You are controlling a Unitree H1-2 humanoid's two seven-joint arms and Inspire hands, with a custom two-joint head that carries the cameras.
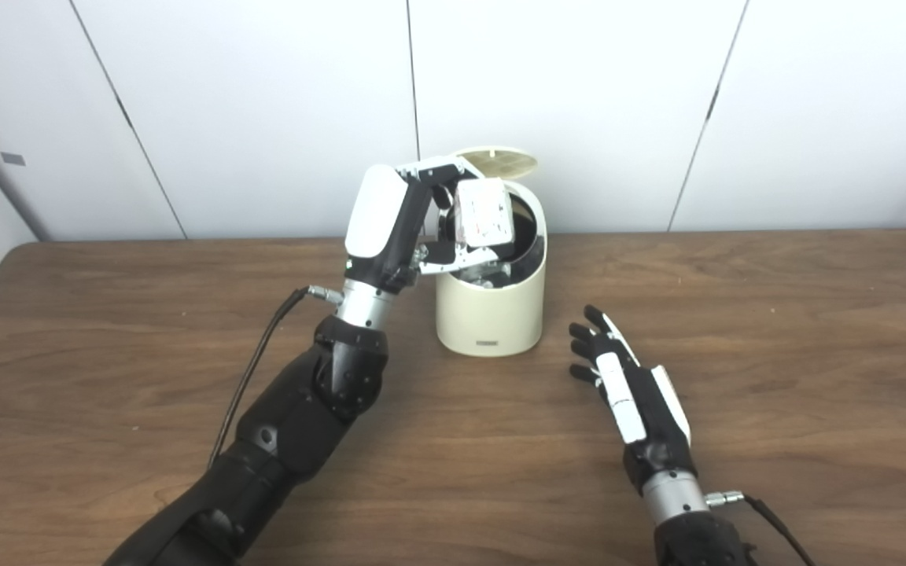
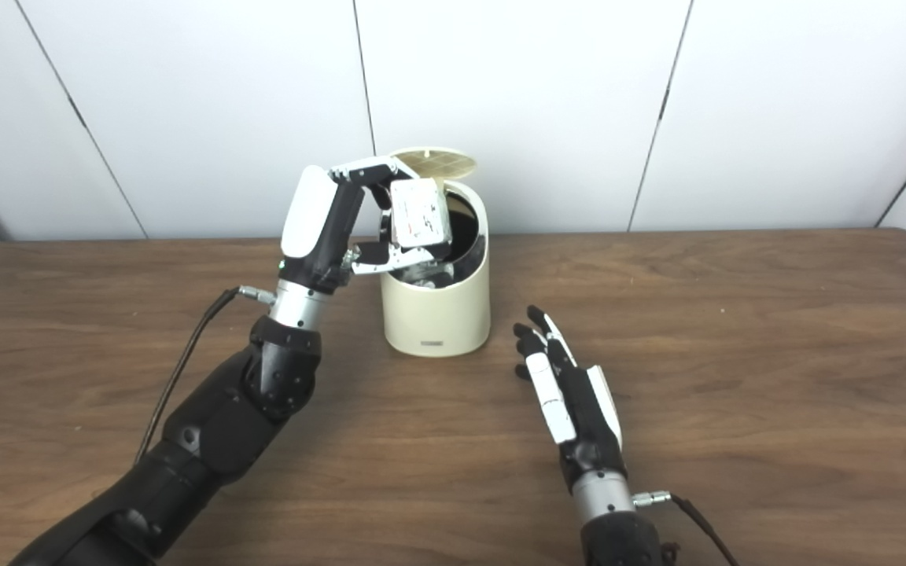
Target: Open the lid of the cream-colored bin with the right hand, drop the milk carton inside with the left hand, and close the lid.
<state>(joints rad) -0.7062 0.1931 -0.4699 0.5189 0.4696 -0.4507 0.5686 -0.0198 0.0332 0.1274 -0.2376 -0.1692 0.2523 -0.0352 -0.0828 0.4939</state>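
The cream-colored bin (image 1: 492, 314) stands at the middle back of the wooden table, its round lid (image 1: 500, 161) tipped up and open behind the dark mouth. My left hand (image 1: 414, 224) is raised at the bin's left rim, shut on the white milk carton (image 1: 484, 214), which hangs tilted over the opening. My right hand (image 1: 618, 377) lies low on the table to the right of the bin, open, fingers stretched and apart, touching nothing. In the right eye view the carton (image 2: 420, 212) sits just above the bin's mouth.
The brown wooden table (image 1: 775, 330) spreads wide to both sides. White wall panels (image 1: 264, 102) rise right behind the bin. A black cable (image 1: 256, 369) hangs from the left wrist, and another runs from the right wrist at the bottom edge.
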